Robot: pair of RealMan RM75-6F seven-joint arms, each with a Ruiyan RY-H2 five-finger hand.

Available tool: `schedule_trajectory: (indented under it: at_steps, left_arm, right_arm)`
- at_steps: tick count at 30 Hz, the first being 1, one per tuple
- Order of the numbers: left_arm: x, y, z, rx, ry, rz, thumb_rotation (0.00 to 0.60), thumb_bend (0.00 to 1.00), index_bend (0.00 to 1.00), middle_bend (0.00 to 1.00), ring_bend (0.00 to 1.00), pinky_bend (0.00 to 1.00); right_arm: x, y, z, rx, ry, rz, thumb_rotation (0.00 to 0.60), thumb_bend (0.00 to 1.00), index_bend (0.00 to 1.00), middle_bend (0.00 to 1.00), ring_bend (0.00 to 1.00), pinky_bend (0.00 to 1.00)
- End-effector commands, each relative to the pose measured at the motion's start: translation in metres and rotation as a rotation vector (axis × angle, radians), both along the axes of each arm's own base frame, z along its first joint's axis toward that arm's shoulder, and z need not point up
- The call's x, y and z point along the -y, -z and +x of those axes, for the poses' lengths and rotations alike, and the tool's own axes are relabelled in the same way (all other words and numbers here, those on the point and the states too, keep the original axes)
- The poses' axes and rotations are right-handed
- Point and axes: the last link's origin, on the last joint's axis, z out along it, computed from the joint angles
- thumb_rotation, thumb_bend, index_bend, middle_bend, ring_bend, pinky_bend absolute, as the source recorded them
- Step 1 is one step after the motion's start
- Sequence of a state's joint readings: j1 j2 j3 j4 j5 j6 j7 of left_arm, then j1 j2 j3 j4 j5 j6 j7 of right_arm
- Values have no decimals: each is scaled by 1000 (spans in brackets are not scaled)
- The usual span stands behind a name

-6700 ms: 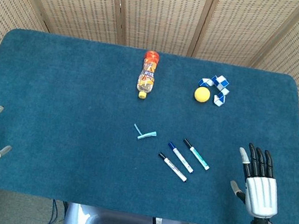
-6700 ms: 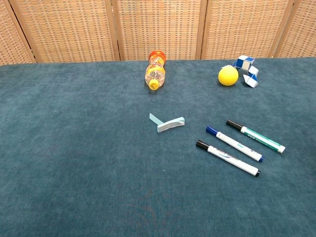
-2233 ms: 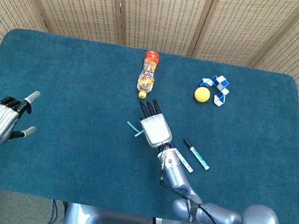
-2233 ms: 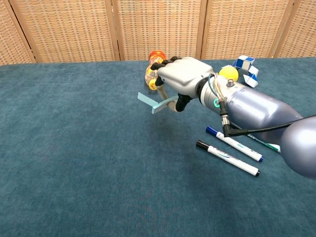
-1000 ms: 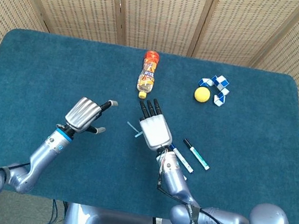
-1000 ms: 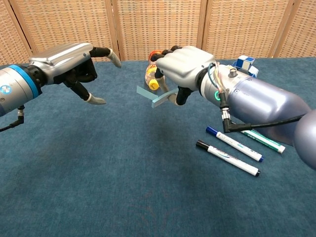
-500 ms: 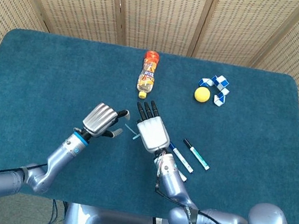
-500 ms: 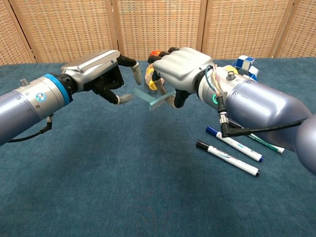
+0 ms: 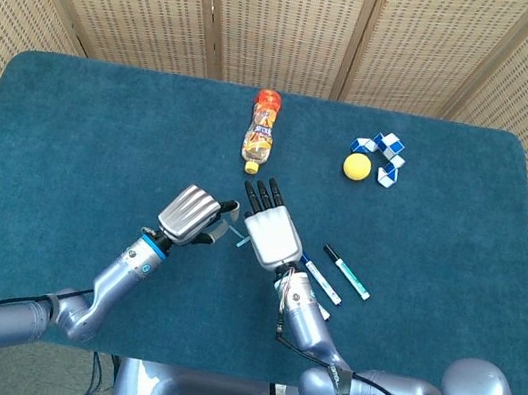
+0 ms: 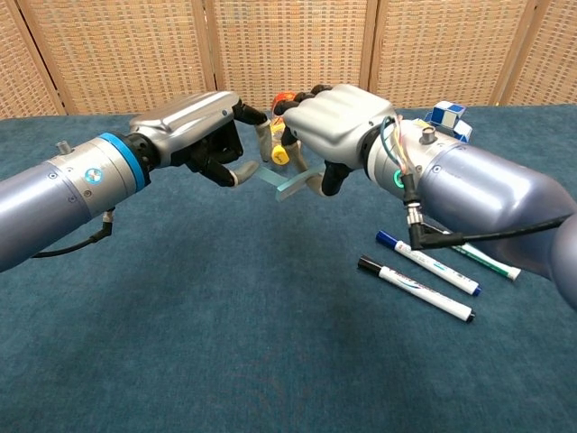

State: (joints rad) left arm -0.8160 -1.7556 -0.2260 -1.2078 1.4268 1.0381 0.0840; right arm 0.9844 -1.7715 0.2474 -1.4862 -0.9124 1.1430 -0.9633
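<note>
Above the middle of the blue tabletop (image 10: 180, 343), the right hand (image 10: 332, 122) holds a pale blue strip (image 10: 290, 187) in its curled fingers, lifted clear of the cloth. The left hand (image 10: 200, 126) is right beside it with thumb and finger closing at the strip's free end, though I cannot tell whether they grip it. An orange bottle (image 9: 261, 131) lies behind the hands, three markers (image 10: 433, 271) to their right.
</note>
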Motion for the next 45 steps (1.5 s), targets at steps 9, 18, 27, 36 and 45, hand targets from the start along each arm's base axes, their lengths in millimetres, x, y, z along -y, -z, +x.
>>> schedule_trajectory:
  at_steps: [9, 18, 27, 36, 45]
  left_arm:
    - [-6, 5, 6, -59, -23, -17, 600, 416, 483, 1000, 1000, 988]
    - [-5, 8, 16, -49, -22, -18, 600, 415, 509, 1000, 1000, 989]
    - [-3, 13, 20, -24, -14, -7, 600, 449, 585, 1000, 1000, 989]
    - [-4, 15, 22, -15, -7, 16, 600, 570, 682, 1000, 1000, 989]
    - [-5, 14, 16, -20, -7, 38, 600, 775, 812, 1000, 1000, 989]
  right_arm:
    - [-1, -3, 2, 0, -2, -3, 600, 597, 587, 65, 0, 0]
    - [-1, -5, 2, 0, -1, -4, 600, 616, 587, 66, 0, 0]
    - [0, -6, -2, -1, 4, -5, 600, 620, 587, 67, 0, 0]
    - [2, -8, -4, 0, 7, -6, 600, 620, 587, 68, 0, 0]
    - [4, -11, -8, -2, 12, -16, 600, 620, 587, 68, 0, 0]
